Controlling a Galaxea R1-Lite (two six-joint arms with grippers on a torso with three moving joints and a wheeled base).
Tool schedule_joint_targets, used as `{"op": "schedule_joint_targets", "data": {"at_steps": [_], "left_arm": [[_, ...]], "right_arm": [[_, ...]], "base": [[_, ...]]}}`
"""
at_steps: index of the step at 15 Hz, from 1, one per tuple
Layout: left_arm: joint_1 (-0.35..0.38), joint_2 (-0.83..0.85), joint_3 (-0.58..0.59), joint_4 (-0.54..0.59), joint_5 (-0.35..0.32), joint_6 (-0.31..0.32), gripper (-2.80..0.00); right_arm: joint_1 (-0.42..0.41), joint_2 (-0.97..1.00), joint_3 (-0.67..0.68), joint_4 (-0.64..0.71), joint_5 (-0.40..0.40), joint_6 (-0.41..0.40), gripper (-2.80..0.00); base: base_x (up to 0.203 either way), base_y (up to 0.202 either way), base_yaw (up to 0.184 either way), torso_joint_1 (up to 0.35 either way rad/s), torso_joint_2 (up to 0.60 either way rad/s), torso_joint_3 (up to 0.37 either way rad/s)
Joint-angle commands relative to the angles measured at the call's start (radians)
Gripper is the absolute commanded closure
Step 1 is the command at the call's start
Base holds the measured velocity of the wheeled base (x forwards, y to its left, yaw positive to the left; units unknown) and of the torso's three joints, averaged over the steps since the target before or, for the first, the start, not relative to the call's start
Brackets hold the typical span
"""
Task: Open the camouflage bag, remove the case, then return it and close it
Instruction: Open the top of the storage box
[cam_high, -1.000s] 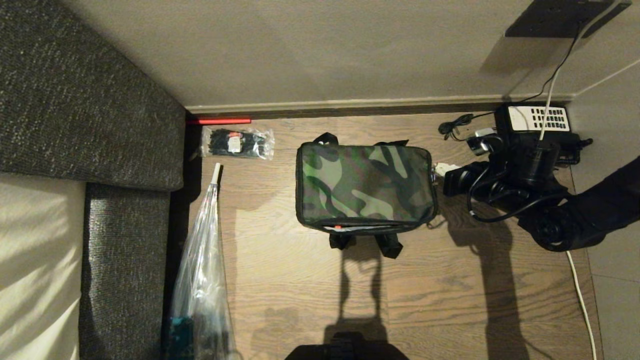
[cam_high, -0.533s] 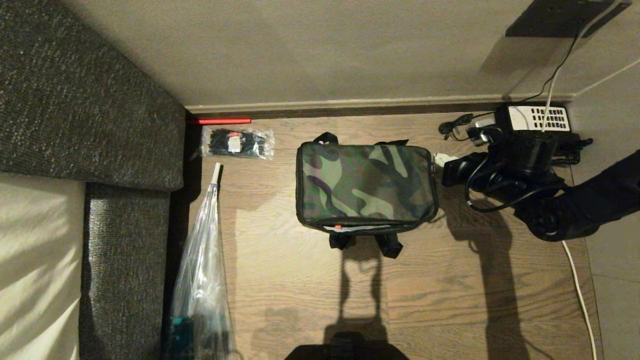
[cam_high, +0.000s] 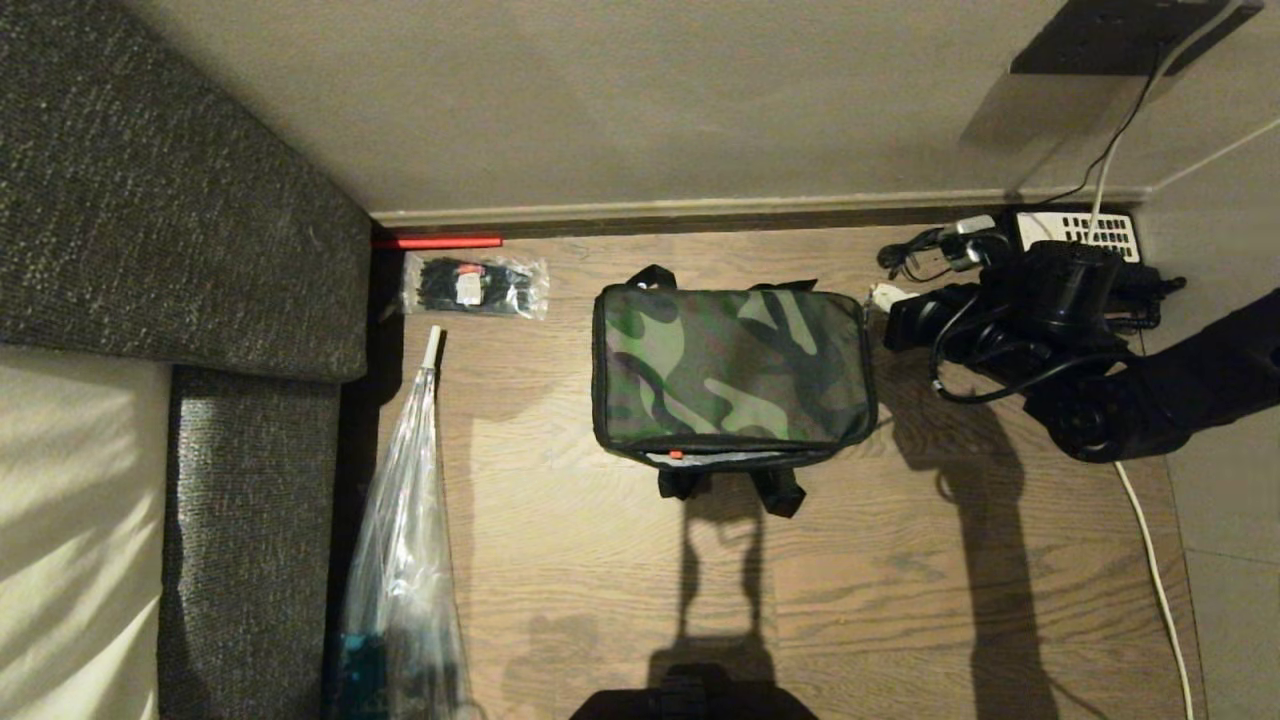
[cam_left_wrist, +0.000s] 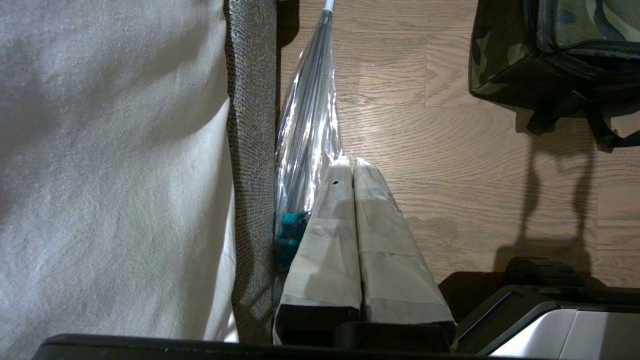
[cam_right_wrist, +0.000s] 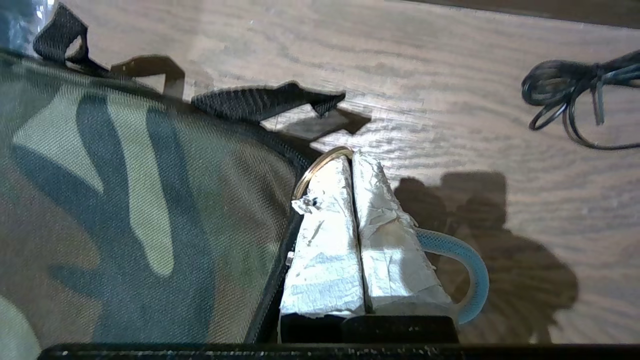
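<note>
Because the camouflage bag opens by its zip, the right gripper sits at its far corner, fingers pressed shut on a metal ring, apparently the zip pull.

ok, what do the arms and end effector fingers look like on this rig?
Right arm: black, rounded joint housings, black cables looped round the wrist. Right end effector: two tapered fingers wrapped in crinkled pale tape on a black base, a pale blue tube curving beside them. Left end effector: the same tapered shape, fingers covered in smoother off-white tape on a black base.
</note>
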Motion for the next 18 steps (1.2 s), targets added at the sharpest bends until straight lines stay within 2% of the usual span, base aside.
{"op": "schedule_joint_targets", "data": {"at_steps": [1, 5, 11, 12, 16, 18], "left_arm": [[0.0, 0.0, 0.0, 0.0, 0.0, -0.001, 0.0], [0.0, 0.0, 0.0, 0.0, 0.0, -0.001, 0.0], [0.0, -0.001, 0.0, 0.0, 0.0, -0.001, 0.0], [0.0, 0.0, 0.0, 0.0, 0.0, -0.001, 0.0], [0.0, 0.0, 0.0, 0.0, 0.0, -0.001, 0.0], [0.0, 0.0, 0.0, 0.0, 0.0, -0.001, 0.0]], "right_arm": [[0.001, 0.015, -0.034, -0.006, 0.002, 0.001, 0.0], [0.001, 0.039, -0.086, -0.015, 0.0, 0.026, 0.0], [0.004, 0.044, -0.06, -0.01, -0.01, 0.033, 0.0], [0.004, 0.04, -0.047, -0.013, -0.019, 0.033, -2.8], [0.0, 0.02, -0.001, -0.024, -0.021, 0.033, -2.8], [-0.004, -0.001, 0.071, -0.05, -0.021, 0.032, -2.8]], "base": [[0.0, 0.0, 0.0, 0.0, 0.0, 0.0], [0.0, 0.0, 0.0, 0.0, 0.0, 0.0], [0.0, 0.0, 0.0, 0.0, 0.0, 0.0], [0.0, 0.0, 0.0, 0.0, 0.0, 0.0], [0.0, 0.0, 0.0, 0.0, 0.0, 0.0], [0.0, 0.0, 0.0, 0.0, 0.0, 0.0]]}}
